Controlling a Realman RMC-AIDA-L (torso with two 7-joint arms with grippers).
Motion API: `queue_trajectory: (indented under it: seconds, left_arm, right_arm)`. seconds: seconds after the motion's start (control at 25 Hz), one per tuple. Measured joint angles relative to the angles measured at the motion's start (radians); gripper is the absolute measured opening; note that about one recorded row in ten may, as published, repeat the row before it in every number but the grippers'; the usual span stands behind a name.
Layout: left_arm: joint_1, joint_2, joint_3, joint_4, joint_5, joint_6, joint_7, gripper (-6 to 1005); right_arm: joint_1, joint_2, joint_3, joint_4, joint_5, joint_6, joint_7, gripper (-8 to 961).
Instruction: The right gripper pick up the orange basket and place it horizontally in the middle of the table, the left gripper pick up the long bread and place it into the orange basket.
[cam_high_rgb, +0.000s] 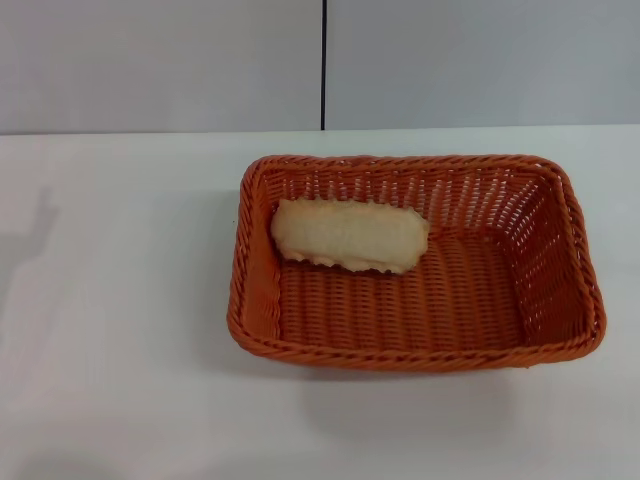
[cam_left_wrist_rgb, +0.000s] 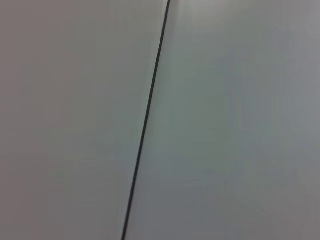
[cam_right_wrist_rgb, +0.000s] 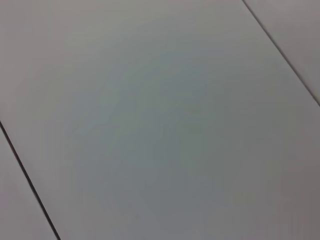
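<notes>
The orange basket (cam_high_rgb: 415, 260) rests lengthwise across the white table (cam_high_rgb: 120, 330), a little right of the middle in the head view. Inside it, toward its back left corner, lies the long bread (cam_high_rgb: 350, 234) with its pale cream side up. Neither gripper shows in any view. Both wrist views show only grey wall panels with dark seams.
A grey wall (cam_high_rgb: 160, 60) with a dark vertical seam (cam_high_rgb: 323, 65) stands behind the table. A faint shadow falls on the table's far left (cam_high_rgb: 30, 240). Bare tabletop lies left of and in front of the basket.
</notes>
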Motion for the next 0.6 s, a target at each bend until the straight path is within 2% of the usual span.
queue_trajectory:
  seconds: [0.6]
  left_arm:
    - [0.0,0.0,-0.006,-0.001,-0.002,-0.006,-0.005,860]
  right_arm:
    - [0.003,0.0,0.014,0.005,0.0,0.0,-0.001,453]
